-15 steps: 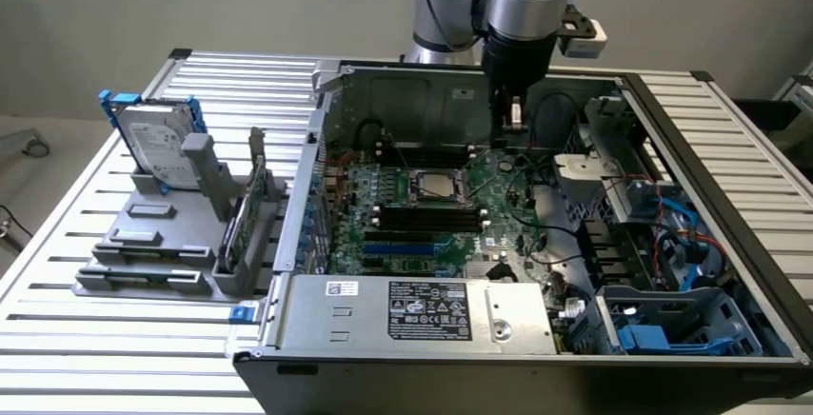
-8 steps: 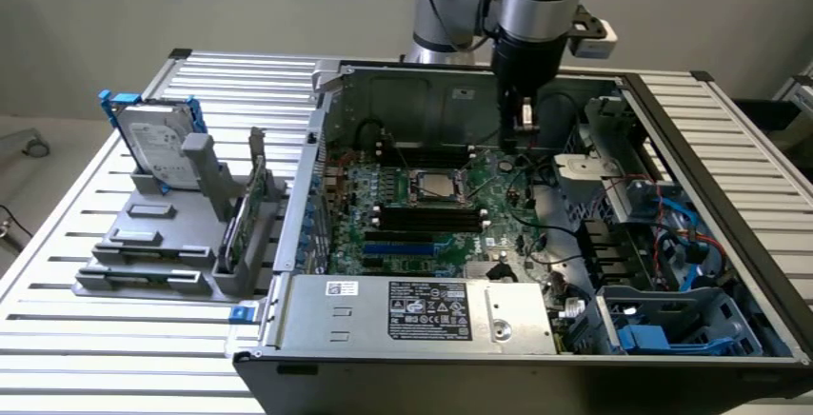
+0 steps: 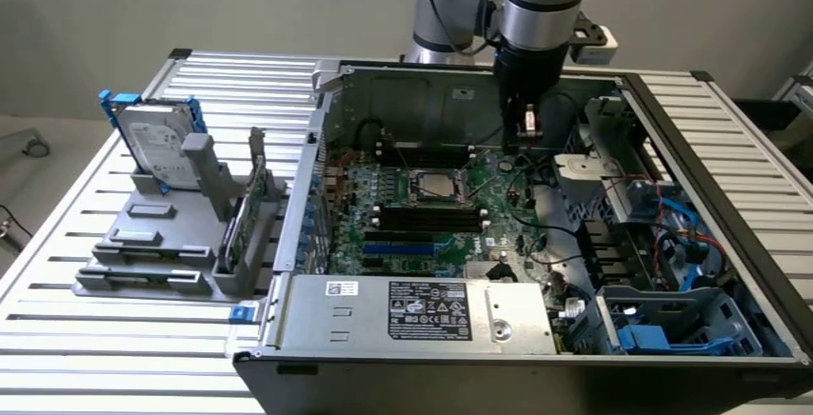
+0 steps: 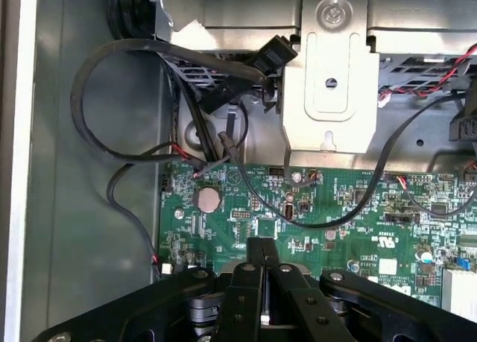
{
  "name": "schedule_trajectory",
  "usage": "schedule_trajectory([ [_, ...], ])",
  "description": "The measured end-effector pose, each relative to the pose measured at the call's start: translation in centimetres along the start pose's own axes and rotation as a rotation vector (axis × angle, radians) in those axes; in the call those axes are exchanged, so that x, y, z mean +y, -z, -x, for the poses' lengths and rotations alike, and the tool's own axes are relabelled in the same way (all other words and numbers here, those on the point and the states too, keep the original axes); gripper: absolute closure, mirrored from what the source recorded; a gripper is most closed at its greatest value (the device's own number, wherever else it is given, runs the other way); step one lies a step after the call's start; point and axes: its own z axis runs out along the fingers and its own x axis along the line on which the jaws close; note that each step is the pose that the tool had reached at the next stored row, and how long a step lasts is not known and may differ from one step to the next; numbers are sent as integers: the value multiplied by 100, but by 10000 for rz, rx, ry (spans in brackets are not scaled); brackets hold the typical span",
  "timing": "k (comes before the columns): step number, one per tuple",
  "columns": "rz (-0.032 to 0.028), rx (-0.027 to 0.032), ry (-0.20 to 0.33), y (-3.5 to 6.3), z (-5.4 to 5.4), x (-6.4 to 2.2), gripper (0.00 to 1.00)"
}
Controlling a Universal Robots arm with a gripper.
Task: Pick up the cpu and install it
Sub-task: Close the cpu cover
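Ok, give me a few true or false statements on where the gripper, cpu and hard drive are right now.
1. The gripper is over the motherboard inside the case. True.
2. The gripper holds the cpu. False: its fingers are shut together on nothing, and the cpu sits in the socket.
3. The hard drive lies inside the case. False: it stands in the grey holder outside, at the exterior view's left.
4. The gripper is to the exterior view's right of the cpu. True.
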Motion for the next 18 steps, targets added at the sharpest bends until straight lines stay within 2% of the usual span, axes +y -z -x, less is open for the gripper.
schedule_trajectory([
  [13,-38,49,425,-230,19,-15,89],
  [14,-81,54,427,-234,19,-14,89],
  [16,-229,72,410,-234,19,-15,89],
  [18,-427,90,392,-233,19,-15,89],
])
